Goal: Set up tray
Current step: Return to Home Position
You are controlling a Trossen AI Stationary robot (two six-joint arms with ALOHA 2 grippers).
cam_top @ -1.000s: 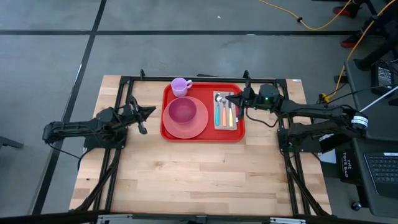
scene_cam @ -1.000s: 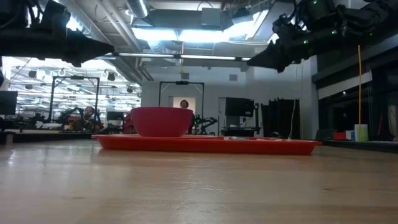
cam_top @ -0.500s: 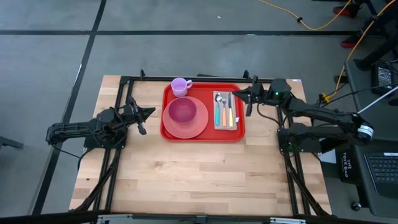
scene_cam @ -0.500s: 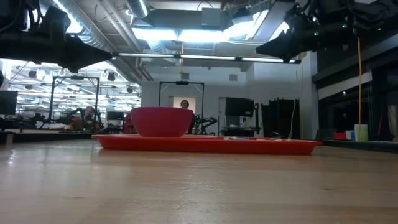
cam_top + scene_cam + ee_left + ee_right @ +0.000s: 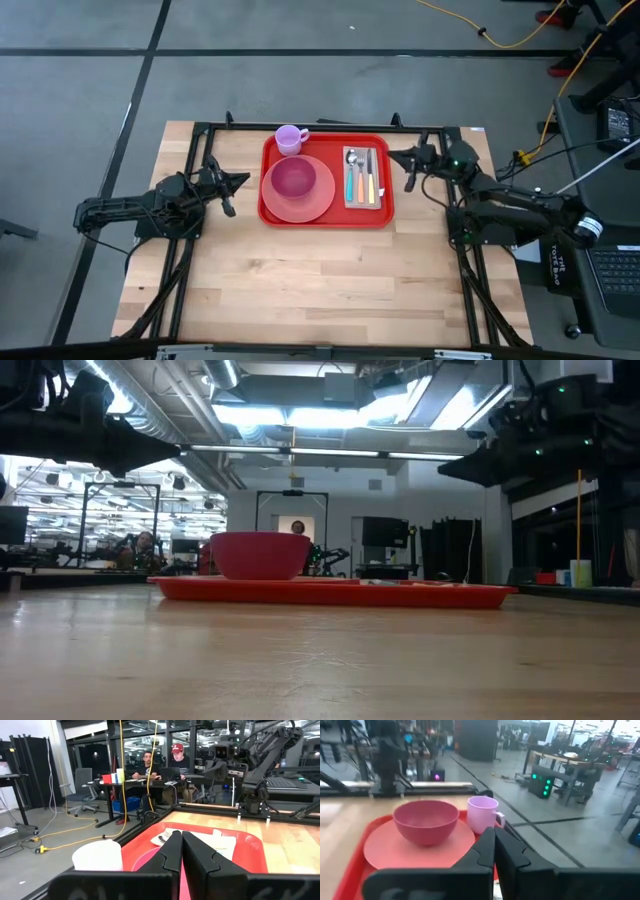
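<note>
The tray [image 5: 350,219] sits mid-frame on the surface. The left gripper [image 5: 240,180] is clenched at its left. The right gripper [image 5: 397,156] is clenched at its right.

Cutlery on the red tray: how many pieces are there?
3, side by side on the napkin at the right end of the tray: blue-handled piece nearest the plate, orange one in the middle, yellow one outermost.

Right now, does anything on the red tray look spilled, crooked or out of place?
Nothing stands out. The bowl sits upright on the plate, the mug beside it, and spoon, fork and knife lie parallel on the napkin, inside the tray.
</note>
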